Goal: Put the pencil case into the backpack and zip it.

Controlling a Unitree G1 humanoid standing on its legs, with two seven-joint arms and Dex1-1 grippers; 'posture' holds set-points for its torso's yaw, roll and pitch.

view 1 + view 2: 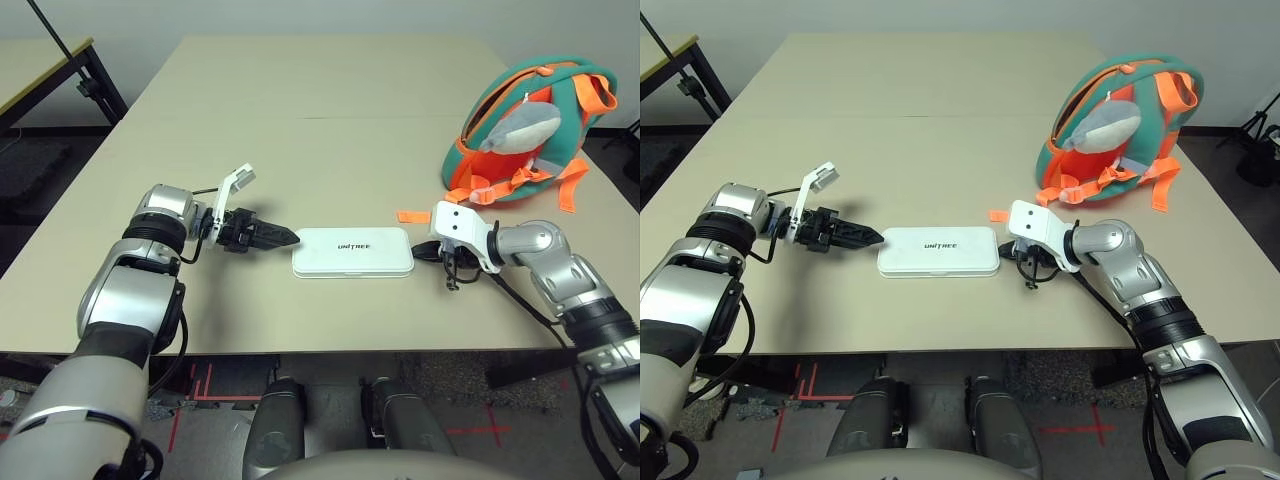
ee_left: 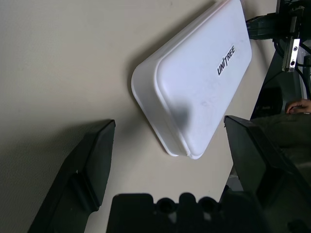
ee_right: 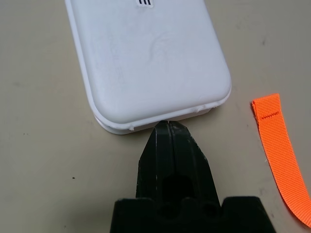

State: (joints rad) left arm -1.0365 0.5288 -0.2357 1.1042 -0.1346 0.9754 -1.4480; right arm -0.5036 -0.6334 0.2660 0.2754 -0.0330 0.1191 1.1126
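My right pincer (image 3: pixel 167 127), pressed together, touches the case's (image 1: pixel 353 252) right end; my left pincer (image 2: pixel 170 160) waits spread at its left. I'd push gently, straight leftward, then pinch.

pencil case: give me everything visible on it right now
The pencil case is a flat white rounded rectangle, hard plastic by its look, with a raised lid above a thin rim and dark UNITREE lettering on top. It lies closed and flat on the table, lengthwise between the arms. The shut right claw has its tip at one short end's rim; the open left claw faces the other end without touching.
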